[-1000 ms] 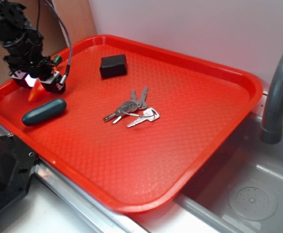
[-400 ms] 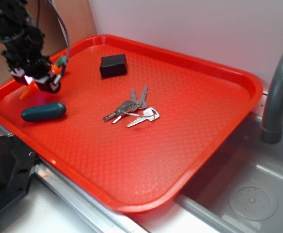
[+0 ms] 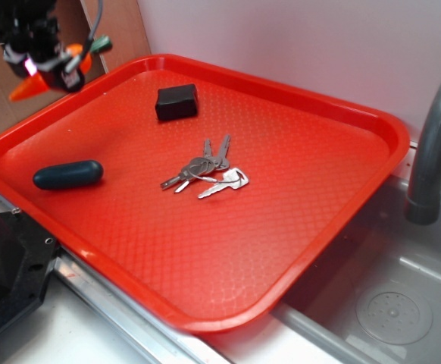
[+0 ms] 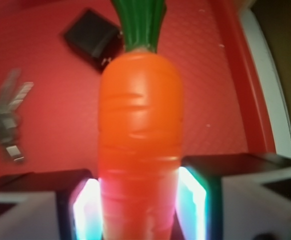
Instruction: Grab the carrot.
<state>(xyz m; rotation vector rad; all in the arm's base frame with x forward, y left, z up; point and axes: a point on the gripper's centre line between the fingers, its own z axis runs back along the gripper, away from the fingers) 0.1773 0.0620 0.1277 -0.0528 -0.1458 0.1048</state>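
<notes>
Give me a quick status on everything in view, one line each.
gripper: shut on the carrot, raised above the tray's far-left corner
carrot: held between the pads, off the tray
teal capsule: lying flat on the tray
keys: flat, mid-tray
black block: resting on the tray
tray: level beside the sink

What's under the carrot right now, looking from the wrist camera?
Below the carrot, held in the claw, lies the red tray, with the black block and keys off to the side. The carrot covers the tray directly beneath it.
</notes>
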